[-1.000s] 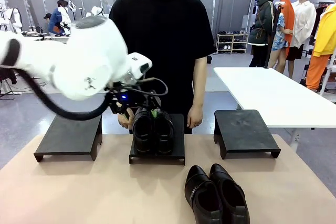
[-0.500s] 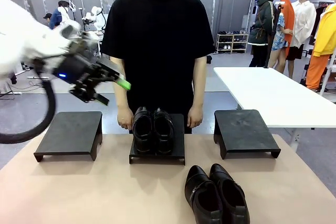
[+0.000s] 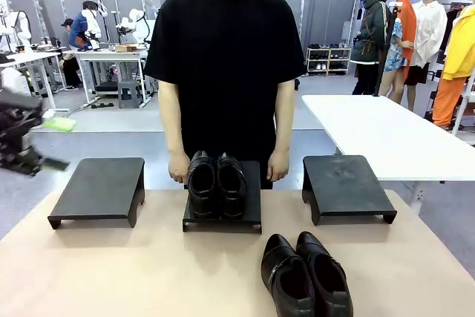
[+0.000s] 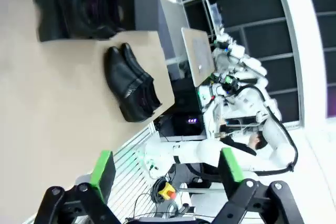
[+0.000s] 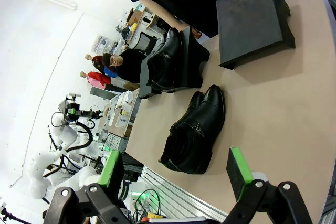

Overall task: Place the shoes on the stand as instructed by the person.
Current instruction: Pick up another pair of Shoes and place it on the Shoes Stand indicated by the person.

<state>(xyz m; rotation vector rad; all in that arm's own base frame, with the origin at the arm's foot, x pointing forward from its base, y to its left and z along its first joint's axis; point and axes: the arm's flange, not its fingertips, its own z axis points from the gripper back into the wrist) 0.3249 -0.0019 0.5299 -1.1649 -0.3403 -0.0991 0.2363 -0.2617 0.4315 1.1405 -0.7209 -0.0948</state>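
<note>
While the person (image 3: pixel 226 57) in a plain black short-sleeved T-shirt stands at the far side of the flat tan table (image 3: pixel 111 272), one pair of glossy black leather dress shoes (image 3: pixel 215 183) sits on the middle low black stand (image 3: pixel 254 209). These two shoes stand side by side and touch each other. The person's arms hang down, with one hand (image 3: pixel 178 168) and the other hand (image 3: pixel 278 165) just behind this stand, at either side of it.

A second pair of glossy black leather dress shoes (image 3: pixel 304 276) lies on the bare table near the robot's edge, a little to the right of the middle. Its rounded toes point toward the person, and the two shoes touch along their sides. It is apart from all stands.

To the left is the left low black stand (image 3: pixel 100 187) and to the right the right low black stand (image 3: pixel 345 183). Both are in one row with the middle one, and well apart from it.

The left gripper (image 3: pixel 65 144) shows blurred at the left border of the front view, higher than the left stand and outside the table's corner. Its jaws are spread wide, and nothing is between the green pads (image 4: pixel 102 166).

The right gripper (image 5: pixel 175 170) also has its jaws wide apart and holds nothing. In its wrist view it hangs over the robot's side of the table, with the second pair the nearest thing ahead of it.
</note>
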